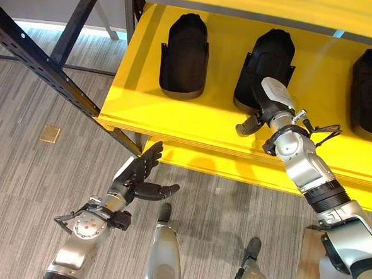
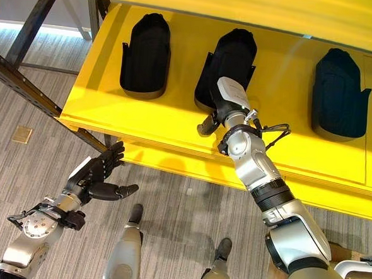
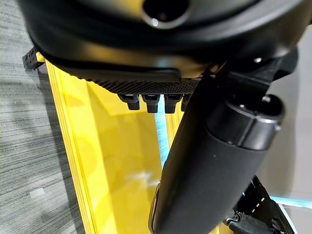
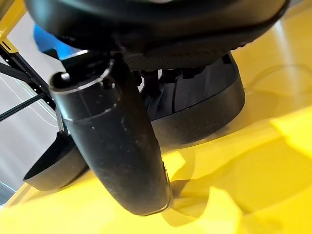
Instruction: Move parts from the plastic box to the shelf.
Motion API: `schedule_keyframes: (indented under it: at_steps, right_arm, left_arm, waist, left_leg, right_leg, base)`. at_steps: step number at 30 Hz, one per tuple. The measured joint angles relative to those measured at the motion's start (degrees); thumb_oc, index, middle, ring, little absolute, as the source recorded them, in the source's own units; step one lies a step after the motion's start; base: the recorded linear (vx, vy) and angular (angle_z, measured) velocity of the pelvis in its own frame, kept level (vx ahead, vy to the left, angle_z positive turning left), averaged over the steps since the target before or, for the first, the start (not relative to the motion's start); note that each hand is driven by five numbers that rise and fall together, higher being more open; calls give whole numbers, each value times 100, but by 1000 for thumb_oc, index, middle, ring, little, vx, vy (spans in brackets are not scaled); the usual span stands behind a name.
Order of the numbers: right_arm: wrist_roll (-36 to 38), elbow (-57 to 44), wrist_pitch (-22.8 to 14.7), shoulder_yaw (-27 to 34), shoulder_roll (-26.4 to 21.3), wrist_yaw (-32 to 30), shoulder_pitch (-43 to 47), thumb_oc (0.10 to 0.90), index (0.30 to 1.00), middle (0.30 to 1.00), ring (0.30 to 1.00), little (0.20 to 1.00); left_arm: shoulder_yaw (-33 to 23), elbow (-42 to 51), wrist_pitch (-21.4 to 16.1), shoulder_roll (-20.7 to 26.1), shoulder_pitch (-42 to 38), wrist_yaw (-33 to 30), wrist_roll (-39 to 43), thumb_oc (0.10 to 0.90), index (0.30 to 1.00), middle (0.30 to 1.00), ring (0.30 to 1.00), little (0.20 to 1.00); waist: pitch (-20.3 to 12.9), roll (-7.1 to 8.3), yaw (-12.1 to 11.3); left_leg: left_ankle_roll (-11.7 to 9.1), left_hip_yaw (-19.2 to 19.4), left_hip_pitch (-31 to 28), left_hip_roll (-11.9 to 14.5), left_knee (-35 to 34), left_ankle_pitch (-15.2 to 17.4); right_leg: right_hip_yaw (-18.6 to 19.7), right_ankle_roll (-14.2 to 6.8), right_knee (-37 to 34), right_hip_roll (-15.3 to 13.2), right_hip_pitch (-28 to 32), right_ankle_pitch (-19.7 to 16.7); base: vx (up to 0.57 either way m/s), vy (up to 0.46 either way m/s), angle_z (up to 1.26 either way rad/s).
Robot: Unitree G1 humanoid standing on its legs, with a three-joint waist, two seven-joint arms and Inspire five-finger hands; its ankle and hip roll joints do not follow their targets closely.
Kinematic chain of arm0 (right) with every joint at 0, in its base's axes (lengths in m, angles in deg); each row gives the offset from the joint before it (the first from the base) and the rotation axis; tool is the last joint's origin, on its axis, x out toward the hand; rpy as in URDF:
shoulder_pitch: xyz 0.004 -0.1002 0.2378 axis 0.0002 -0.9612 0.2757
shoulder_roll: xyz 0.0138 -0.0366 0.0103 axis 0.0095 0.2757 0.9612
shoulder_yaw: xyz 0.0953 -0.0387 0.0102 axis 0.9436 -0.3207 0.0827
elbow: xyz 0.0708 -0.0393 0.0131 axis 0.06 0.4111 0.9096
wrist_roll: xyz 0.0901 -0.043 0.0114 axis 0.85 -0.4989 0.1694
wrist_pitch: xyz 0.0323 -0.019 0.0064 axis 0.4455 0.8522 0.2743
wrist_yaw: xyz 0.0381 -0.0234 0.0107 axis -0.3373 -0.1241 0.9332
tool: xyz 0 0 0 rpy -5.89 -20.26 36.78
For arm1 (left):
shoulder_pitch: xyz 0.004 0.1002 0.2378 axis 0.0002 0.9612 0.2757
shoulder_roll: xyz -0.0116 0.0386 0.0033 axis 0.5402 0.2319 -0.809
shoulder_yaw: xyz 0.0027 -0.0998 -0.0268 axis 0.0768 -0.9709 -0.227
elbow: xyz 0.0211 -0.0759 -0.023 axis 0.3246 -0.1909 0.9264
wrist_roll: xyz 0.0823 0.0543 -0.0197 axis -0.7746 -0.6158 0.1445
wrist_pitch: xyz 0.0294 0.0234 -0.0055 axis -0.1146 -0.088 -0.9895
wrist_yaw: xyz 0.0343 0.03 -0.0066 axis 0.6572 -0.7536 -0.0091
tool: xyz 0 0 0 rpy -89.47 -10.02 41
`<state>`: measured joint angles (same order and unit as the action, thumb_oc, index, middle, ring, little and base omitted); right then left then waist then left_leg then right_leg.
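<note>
Yellow shelf [image 1: 193,124]: the middle part [image 2: 232,63] is met by the right hand [image 2: 229,107], grip unclear; left hand [image 1: 139,174] is held open. Knocked, it could be shoved askew.

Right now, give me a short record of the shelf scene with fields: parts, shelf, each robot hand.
parts on shelf: three black parts in a row, left part, middle part, right part
shelf: yellow shelf, dark metal upright at its left
right robot hand: right hand at the near end of the middle part, fingers against it, thumb out to the side; grip not clear
left robot hand: left hand open, holding nothing, over the floor below the shelf edge
</note>
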<state>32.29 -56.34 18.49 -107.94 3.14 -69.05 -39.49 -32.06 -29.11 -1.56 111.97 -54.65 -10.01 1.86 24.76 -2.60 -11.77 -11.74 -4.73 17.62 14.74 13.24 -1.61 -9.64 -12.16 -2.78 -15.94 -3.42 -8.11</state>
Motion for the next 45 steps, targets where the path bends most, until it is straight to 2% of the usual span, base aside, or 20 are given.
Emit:
schedule_keyframes:
  at_steps: [9, 20, 35, 45]
  right_arm:
    - [-11, 154, -10, 0, 2, 9, 36, 900, 1000, 1000, 1000, 1000]
    - [-133, 189, -4, -6, 6, 155, 55, 900, 1000, 1000, 1000, 1000]
    - [-385, 215, -69, -13, -30, 299, 69, 900, 1000, 1000, 1000, 1000]
    - [-550, 238, -69, -69, -33, 468, 69, 900, 1000, 1000, 1000, 1000]
  left_arm:
    - [0, 0, 14, 14, -1, 11, 1, 900, 1000, 1000, 1000, 1000]
    - [-28, 2, 20, 19, 0, 109, 2, 900, 1000, 1000, 1000, 1000]
    - [-181, 2, 30, 25, 3, 114, 3, 900, 1000, 1000, 1000, 1000]
    - [-181, 2, 47, 59, 8, 120, 6, 900, 1000, 1000, 1000, 1000]
  waist:
    - [-8, 14, -88]
    - [-53, 100, -98]
    - [-58, 110, -108]
    - [-110, 204, -112]
  left_leg:
    - [10, 9, 18, -1, 144, 72]
    - [17, 18, 35, -12, 163, 84]
    - [32, 5, 96, -15, 293, 139]
    - [44, 3, 133, -24, 374, 184]
  right_leg:
    - [60, 2, 31, -1, 1, 0]
    - [69, 3, 27, -15, -9, 1]
    - [71, 4, 38, -15, -8, 0]
    - [74, 4, 36, -24, -9, 0]
  base:
    - [0, 0, 0]
    - [0, 0, 0]
    - [0, 0, 0]
    - [0, 0, 0]
